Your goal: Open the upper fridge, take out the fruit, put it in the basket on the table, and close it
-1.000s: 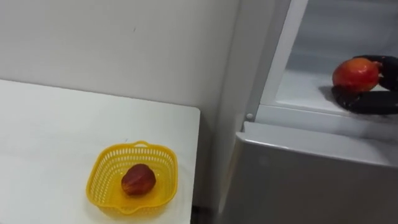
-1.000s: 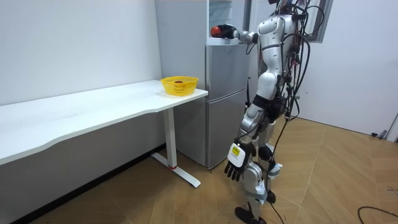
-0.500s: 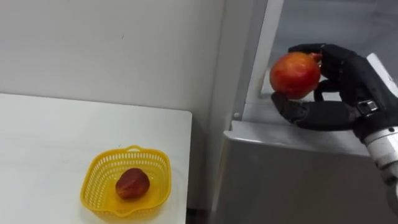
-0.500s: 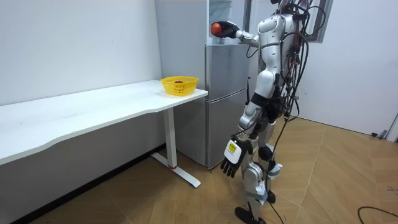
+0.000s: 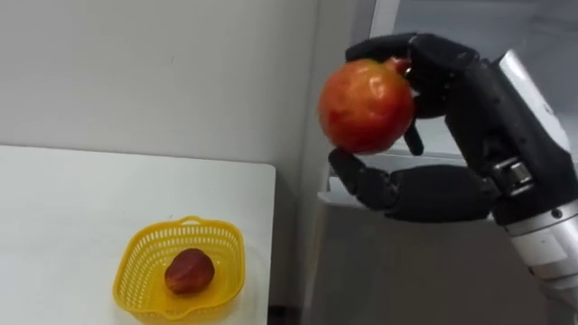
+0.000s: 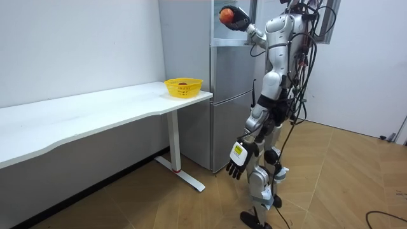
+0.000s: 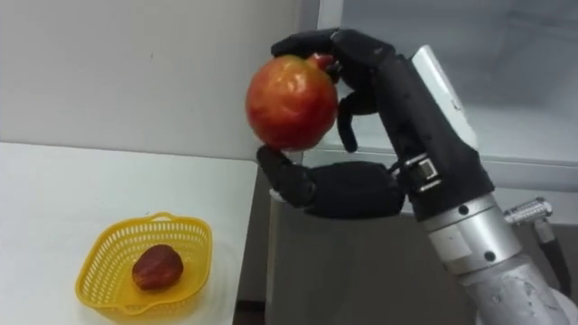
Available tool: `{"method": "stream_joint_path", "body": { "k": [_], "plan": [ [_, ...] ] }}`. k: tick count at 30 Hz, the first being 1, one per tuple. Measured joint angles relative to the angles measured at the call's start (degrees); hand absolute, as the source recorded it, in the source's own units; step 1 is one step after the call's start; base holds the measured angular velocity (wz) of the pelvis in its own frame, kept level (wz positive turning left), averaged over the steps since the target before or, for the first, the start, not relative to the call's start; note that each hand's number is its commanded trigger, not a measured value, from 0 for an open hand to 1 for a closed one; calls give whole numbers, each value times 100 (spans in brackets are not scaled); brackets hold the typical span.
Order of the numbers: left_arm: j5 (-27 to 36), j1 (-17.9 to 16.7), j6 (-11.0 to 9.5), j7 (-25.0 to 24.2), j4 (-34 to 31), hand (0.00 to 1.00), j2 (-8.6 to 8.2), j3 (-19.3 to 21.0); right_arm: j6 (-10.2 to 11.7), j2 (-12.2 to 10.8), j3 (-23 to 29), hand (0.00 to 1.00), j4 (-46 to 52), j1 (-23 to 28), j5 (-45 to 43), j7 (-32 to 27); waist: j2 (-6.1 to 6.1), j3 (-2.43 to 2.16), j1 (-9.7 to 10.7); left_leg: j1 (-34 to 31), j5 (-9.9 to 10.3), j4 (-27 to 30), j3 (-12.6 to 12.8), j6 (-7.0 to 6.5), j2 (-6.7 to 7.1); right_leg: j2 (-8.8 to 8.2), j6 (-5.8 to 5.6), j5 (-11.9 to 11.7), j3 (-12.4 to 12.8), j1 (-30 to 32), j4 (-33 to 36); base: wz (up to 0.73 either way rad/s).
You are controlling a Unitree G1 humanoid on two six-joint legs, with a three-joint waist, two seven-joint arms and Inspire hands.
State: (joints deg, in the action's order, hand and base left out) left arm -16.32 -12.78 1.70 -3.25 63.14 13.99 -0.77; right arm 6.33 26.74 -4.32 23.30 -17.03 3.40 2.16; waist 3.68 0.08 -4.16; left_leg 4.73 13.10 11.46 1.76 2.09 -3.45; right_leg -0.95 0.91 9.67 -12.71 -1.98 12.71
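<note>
A round red-orange fruit (image 5: 366,106) is held up in the air in front of the fridge, with my right hand (image 5: 470,117) shut on it, thumb below and fingers over the top. In the room view the fruit (image 6: 226,14) and right hand (image 6: 240,20) are raised level with the open upper fridge compartment (image 5: 533,36), just outside it. My left hand (image 6: 236,166) hangs open beside my leg. A yellow basket (image 5: 135,262) on the white table (image 5: 72,217) holds a darker red fruit (image 5: 188,271).
The grey fridge (image 6: 232,102) stands against the wall right of the table's end, and I stand in front of it. The basket (image 6: 184,86) sits near the table corner closest to the fridge. The long table (image 6: 95,111) runs along the wall.
My right hand has drawn the fruit out of the upper fridge compartment, lifting it up and to the left, closer to my head. The left hand stays hanging.
</note>
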Motion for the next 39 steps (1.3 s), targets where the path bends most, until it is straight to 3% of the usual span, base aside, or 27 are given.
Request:
{"method": "stream_joint_path", "body": {
  "k": [6, 10, 13, 17, 22, 25, 29, 35, 39],
  "plan": [
    [-1, 130, -53, -115, 132, 0, -19, -14, 0, -3, -164, 100, 2, -1, -148, 512, -19, 2, -174, -1, 0, -8, 2, 0, -4, 5, 3, -1, 7, 9, -2, 0],
    [-5, 189, -53, -210, 175, 0, -8, -5, -15, -3, -348, 100, 1, -2, -169, 730, 79, 2, -360, -15, -1, -12, -7, 0, -2, 2, 1, 0, -2, 10, -11, 1],
    [-6, 204, -82, -236, 163, 0, -8, 3, -15, -3, -481, 100, -19, -2, -282, 868, 195, 52, -513, -22, -2, -3, -9, -1, 1, -2, 1, 0, -2, 11, -10, 0],
    [41, 222, -92, -326, 182, 0, 11, 1, -6, -84, -768, 100, -208, -48, -829, 927, 324, 61, -697, -36, -1, 1, -28, -1, 3, -5, -1, 1, -21, 14, -18, 2],
    [107, 383, -83, -342, 246, 0, 14, -35, -86, -333, -1046, 100, -923, -265, -873, 925, 407, 73, -762, -237, 0, 85, -226, 1, 21, -24, 1, 0, -200, 95, -11, 18],
    [102, 382, -77, -338, 236, 0, -11, -58, -98, -476, -1091, 100, -1430, -327, -1011, 928, 405, 87, -936, -266, 0, 83, -242, 2, 14, -22, 2, 0, -227, 102, -13, 3],
    [99, 392, -72, -359, 237, 0, 2, -63, -109, -536, -1145, 100, -2226, -564, -1284, 838, 523, 105, -1151, -360, 0, 137, -250, 2, 19, -28, 4, -2, -241, 177, -10, 1],
    [88, 555, -72, -361, 357, 0, 45, -71, -134, -615, -1512, 100, -3053, -752, -1294, 652, 594, 144, -1364, -447, 0, 205, -404, 2, 34, -56, 3, -2, -449, 168, -10, 14],
    [100, 544, -20, -368, 385, 0, 61, -103, -140, -618, -1634, 100, -3689, -1133, -1278, 460, 606, 160, -1355, -512, -2, 235, -527, 3, 57, -75, 2, -2, -526, 158, -10, 14]
  ]
}}
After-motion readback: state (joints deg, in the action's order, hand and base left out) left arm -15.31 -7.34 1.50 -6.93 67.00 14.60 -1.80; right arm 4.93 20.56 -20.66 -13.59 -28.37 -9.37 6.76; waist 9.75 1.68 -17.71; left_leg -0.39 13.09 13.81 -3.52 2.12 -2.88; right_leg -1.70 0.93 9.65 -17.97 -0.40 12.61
